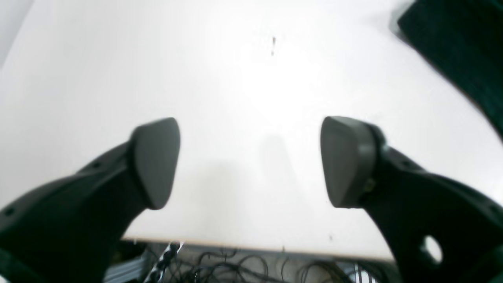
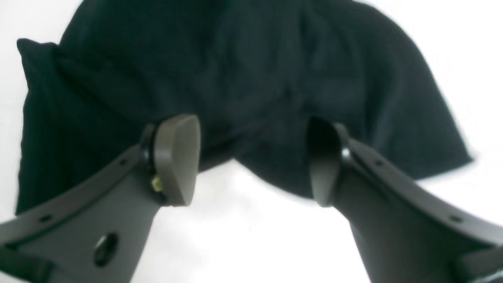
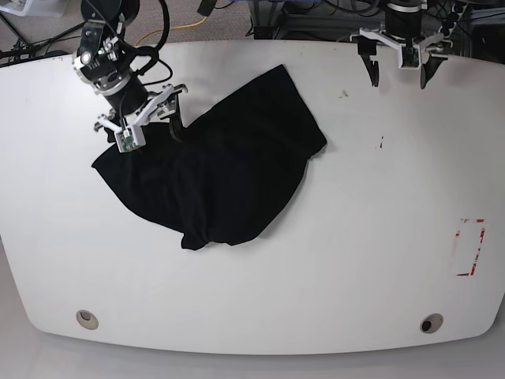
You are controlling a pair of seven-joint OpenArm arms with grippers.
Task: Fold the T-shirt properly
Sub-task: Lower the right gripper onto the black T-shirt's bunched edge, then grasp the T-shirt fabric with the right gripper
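T-shirt (image 3: 221,178), black and rumpled, lies in a loose heap on the white table (image 3: 355,260), toward your right arm's side, and no neat fold shows. Your right gripper (image 2: 251,161) hangs just over the shirt's edge; its jaws are spread with nothing between them, dark cloth behind and bare table below. Your left gripper (image 1: 249,161) is well apart from the garment, by the table's edge, jaws spread wide over bare white surface. Only a corner of black fabric shows in its wrist view. Red tape markings (image 3: 471,246) sit near the table's edge on your left side.
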